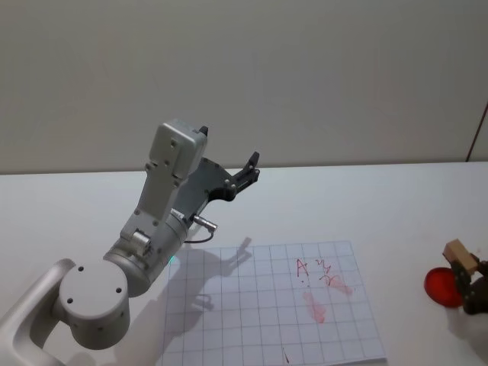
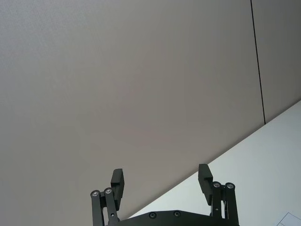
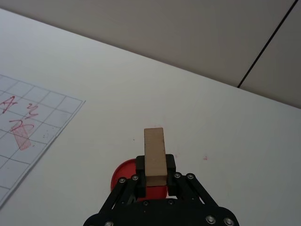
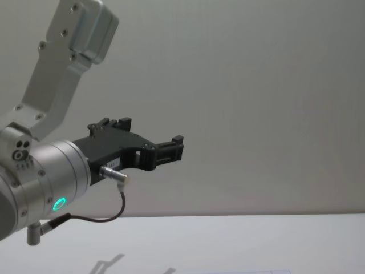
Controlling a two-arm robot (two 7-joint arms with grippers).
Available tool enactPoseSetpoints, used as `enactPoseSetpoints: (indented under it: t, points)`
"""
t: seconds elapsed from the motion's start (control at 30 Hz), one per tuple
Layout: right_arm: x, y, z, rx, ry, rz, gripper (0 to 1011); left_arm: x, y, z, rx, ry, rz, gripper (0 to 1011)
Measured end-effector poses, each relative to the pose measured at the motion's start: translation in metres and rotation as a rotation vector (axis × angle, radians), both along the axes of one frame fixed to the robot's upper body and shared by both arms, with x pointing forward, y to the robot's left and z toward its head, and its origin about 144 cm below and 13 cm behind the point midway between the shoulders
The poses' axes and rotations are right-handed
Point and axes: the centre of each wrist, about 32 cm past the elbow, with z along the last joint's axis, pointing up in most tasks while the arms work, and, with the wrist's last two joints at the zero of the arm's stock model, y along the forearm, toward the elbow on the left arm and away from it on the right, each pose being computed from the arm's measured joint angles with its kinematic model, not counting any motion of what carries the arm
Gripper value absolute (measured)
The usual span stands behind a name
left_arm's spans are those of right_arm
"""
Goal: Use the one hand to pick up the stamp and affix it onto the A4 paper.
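The left gripper (image 1: 250,169), black on a silver cylindrical wrist, is parked high above the white desk (image 1: 69,206) with jaws spread and empty. The white gridded A4 paper (image 1: 259,305) lies flat, already bearing red marks. At the right, the all-black right gripper (image 3: 154,170) pinches the pale tan wooden stamp block (image 3: 155,150) above a round red ink pad (image 3: 123,172); I judge that the stamp is being put back by the ink pad, and next the right gripper must open to let it go.

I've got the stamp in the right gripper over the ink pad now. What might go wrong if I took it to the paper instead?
1. The right gripper pinches only the low end of the stamp; most of the block stands clear of the fingers, so it may tilt or slip when pressed.
2. The A4 paper lies loose on the table and already bears red marks; a sticky stamp might lift or shift it.
3. The left gripper is raised near the sheet's far side, so the paths may cross.
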Motion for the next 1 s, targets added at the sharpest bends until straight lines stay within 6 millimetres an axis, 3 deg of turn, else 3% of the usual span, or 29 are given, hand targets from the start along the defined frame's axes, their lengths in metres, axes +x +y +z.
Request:
enactPoseSetpoints:
  t: [0.7,0.83,0.93,1.0]
  points:
    - [-0.011,-0.003,-0.013,-0.007,0.061,-0.028,219,0.000,0.000,0.000,0.000,0.000,0.000,1001]
    - [-0.012,-0.003,-0.014,-0.004,0.063,-0.026,276,0.000,0.000,0.000,0.000,0.000,0.000,1001]
    - [-0.012,-0.003,-0.015,-0.002,0.064,-0.025,423,0.000,0.000,0.000,0.000,0.000,0.000,1001]
    - [-0.012,-0.003,-0.015,-0.001,0.065,-0.024,469,0.000,0.000,0.000,0.000,0.000,0.000,1001]
